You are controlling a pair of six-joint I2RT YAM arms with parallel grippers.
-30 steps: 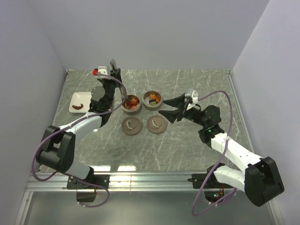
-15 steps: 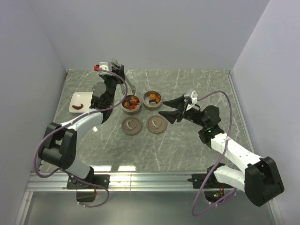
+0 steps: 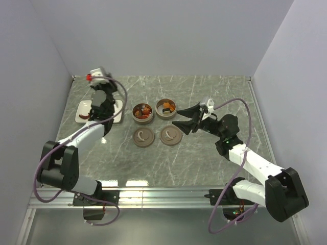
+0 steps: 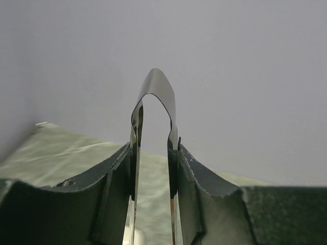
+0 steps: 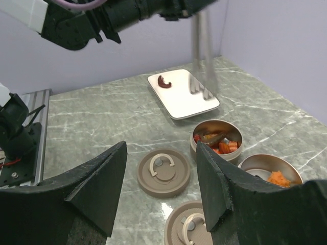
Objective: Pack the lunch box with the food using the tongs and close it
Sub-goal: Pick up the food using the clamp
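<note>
My left gripper (image 3: 102, 104) hangs over the white plate (image 3: 118, 113), shut on the metal tongs (image 4: 156, 89). The tongs' arms stand apart between its fingers (image 4: 118, 168), and their tips (image 5: 196, 89) hover above the plate's right end (image 5: 209, 104) with nothing in them. One red-brown piece of food (image 5: 163, 81) lies on the plate's far end. The lunch box is two open round tins: one (image 3: 143, 113) holds red and orange pieces (image 5: 222, 144), the other (image 3: 165, 107) holds orange pieces (image 5: 278, 178). My right gripper (image 3: 182, 120) is open and empty, to the right of the tins.
Two round brown lids (image 3: 143, 136) (image 3: 170, 135) with curved handles lie flat in front of the tins, between my right gripper's fingers in its wrist view (image 5: 163, 172). Walls enclose the table on the left, back and right. A metal rail (image 3: 168, 193) runs along the near edge.
My left gripper has carried the tongs left, away from the left tin and over the plate. The tongs' arms have spread somewhat. The right arm has not moved.
</note>
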